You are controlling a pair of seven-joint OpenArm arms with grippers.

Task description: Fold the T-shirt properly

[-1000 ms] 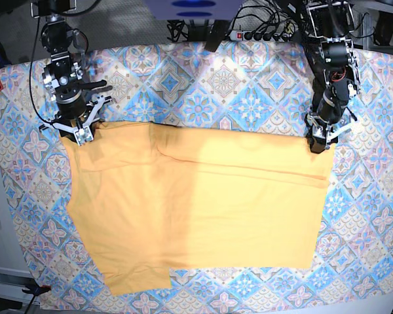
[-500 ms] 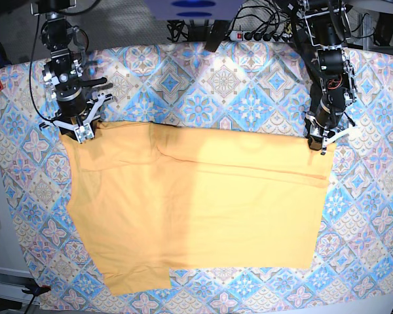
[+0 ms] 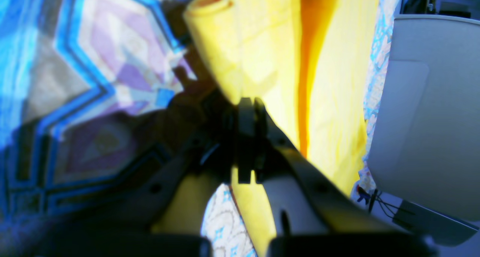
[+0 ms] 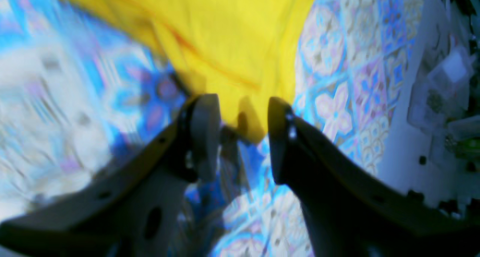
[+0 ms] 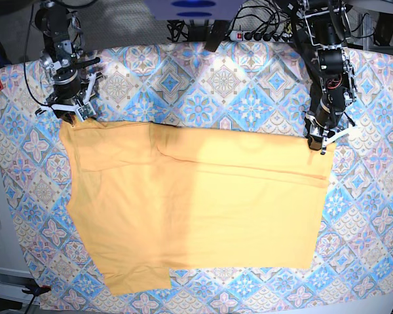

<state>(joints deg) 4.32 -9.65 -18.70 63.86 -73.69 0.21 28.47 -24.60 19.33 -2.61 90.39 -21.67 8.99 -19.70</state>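
T-shirt: you see the pale yellow-orange T-shirt (image 5: pixel 196 206) spread flat on the bench, filling most of the middle of the base view, its far edge running from one arm to the other.
Fold state: a crease line crosses the shirt below its far edge; the near left part reaches lower than the rest.
Tablecloth: the blue-pink patterned tablecloth (image 5: pixel 203 85) covers the bench under the shirt and shows bare on all sides of it.
Left pincer: your left pincer (image 5: pixel 319 142) sits at the far corner of the shirt on the base view's right. In the left wrist view (image 3: pixel 247 111) its two tips are pressed together with yellow cloth at and around them, so it is clamped on the T-shirt (image 3: pixel 285 62). The corner there curls into a small roll.
Right pincer: your right pincer (image 5: pixel 71 112) stands at the far corner on the base view's left, just at the shirt's edge. In the right wrist view (image 4: pixel 242 127) its fingers (image 4: pixel 204 129) stand apart, with the tip of the shirt's corner (image 4: pixel 225 43) lying in the gap; the picture is blurred, but no finger seems to press the cloth.
Containers: you have none in view to report.
Background: a power strip with cables (image 5: pixel 262 33) lies past the far edge of the bench.
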